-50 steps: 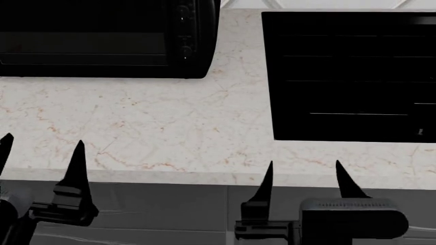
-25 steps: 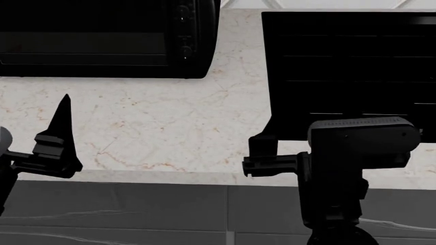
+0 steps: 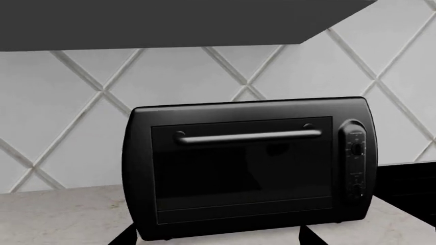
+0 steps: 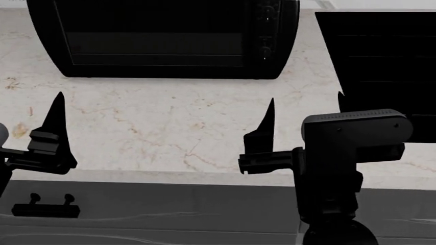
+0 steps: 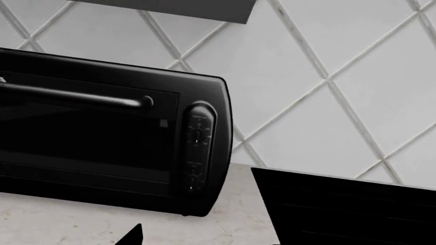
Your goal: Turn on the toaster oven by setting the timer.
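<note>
The toaster oven (image 4: 163, 38) is a black box with a dark glass door and a bar handle (image 3: 248, 136). It stands at the back of the marble counter (image 4: 170, 122). Its column of round knobs (image 4: 266, 30) is on its right side and also shows in the right wrist view (image 5: 196, 137). My left gripper (image 4: 27, 109) is open and empty over the counter's front edge, well short of the oven, with only one finger (image 4: 58, 117) in view. My right gripper (image 4: 305, 99) is open and empty, in front of and just right of the knobs.
A flat black cooktop (image 4: 381, 56) lies in the counter right of the oven, and my right gripper's outer finger overlaps its edge. Diamond tiles (image 5: 340, 76) back the counter, with a dark cabinet underside (image 3: 170, 23) above. A drawer handle (image 4: 46, 206) sits below the counter edge.
The head view has shifted left, so the oven now shows further right and fuller. My right arm rose from below the counter edge to above it, and my left gripper rose too.
</note>
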{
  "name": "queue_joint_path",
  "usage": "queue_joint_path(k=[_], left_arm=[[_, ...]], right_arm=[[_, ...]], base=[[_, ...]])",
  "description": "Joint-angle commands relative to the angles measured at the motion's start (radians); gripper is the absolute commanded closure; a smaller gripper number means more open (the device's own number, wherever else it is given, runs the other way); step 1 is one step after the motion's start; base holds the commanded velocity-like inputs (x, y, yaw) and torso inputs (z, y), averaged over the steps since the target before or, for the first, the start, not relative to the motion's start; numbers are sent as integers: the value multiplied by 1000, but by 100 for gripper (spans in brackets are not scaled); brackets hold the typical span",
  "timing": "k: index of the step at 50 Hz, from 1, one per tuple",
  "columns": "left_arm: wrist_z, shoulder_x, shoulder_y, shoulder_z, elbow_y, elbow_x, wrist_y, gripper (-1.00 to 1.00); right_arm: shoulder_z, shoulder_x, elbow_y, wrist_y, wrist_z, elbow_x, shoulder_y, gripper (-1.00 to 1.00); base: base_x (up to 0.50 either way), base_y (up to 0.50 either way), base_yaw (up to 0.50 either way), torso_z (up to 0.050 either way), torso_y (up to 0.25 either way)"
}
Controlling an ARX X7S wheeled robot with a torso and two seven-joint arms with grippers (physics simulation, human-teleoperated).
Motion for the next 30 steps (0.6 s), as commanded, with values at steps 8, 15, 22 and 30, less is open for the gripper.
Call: queue_joint_path(k=[8,15,22,30], left_arm=[[-5,-6,-2,14,-11,1,2,-100],[-11,-8,-1,12,-3,-3,-2,-100],[-15,-10,0,9,7,-9,-4,-100],[-20,-13,0,11,12,-13,-9,-100]], right_arm=[[13,5,10,-18,7,17,-11,-100],[13,1,4,-14,6,30,-22,-100],[9,5,-8,5,12,34,-18,-100],[6,9,-8,4,14,35,-16,-100]], base=[[0,375,0,0,0],[0,0,0,0,0],[161,0,0,0,0],[292,0,0,0,0]])
